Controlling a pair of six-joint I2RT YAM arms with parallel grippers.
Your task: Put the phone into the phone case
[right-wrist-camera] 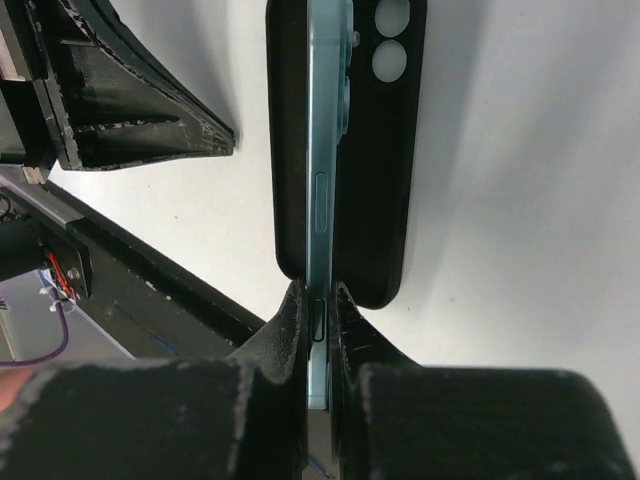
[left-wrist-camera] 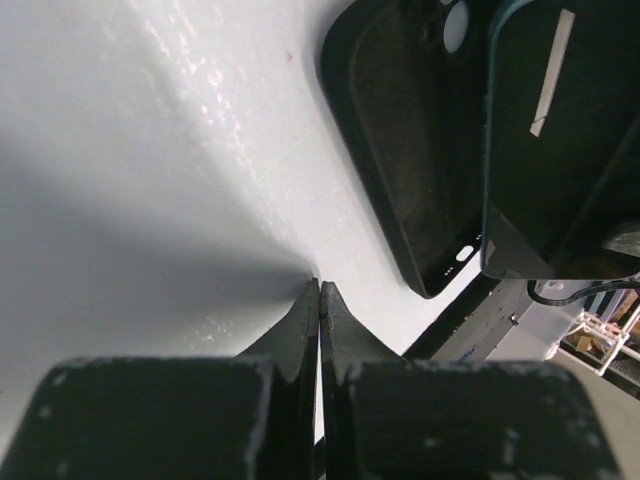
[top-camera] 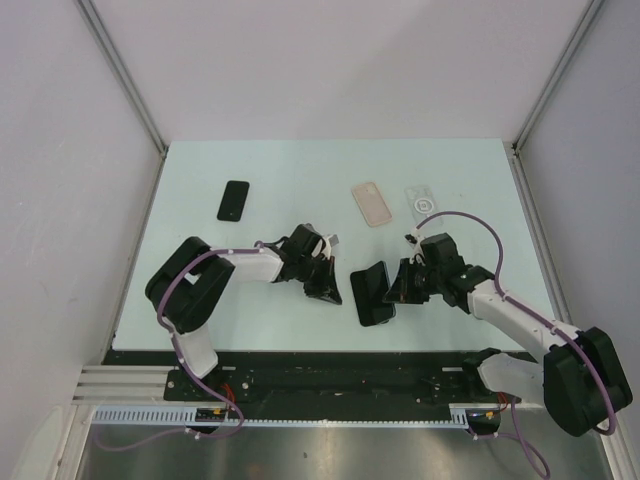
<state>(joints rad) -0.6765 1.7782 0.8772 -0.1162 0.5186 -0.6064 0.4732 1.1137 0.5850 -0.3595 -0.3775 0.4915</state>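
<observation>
Right gripper pinching phone on edge against black case, left gripper pressed together, empty, alongside

phone case: matt, smooth plastic | phone: sleek metallic-looking edge | table: smooth, faintly glossy

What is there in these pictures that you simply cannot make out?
Right wrist view: the phone shows edge-on only, screen hidden.
Left wrist view: black case cut off by the top edge, phone by the right edge.
Top view: phone and case merge into one dark shape, partly under the right gripper.
</observation>
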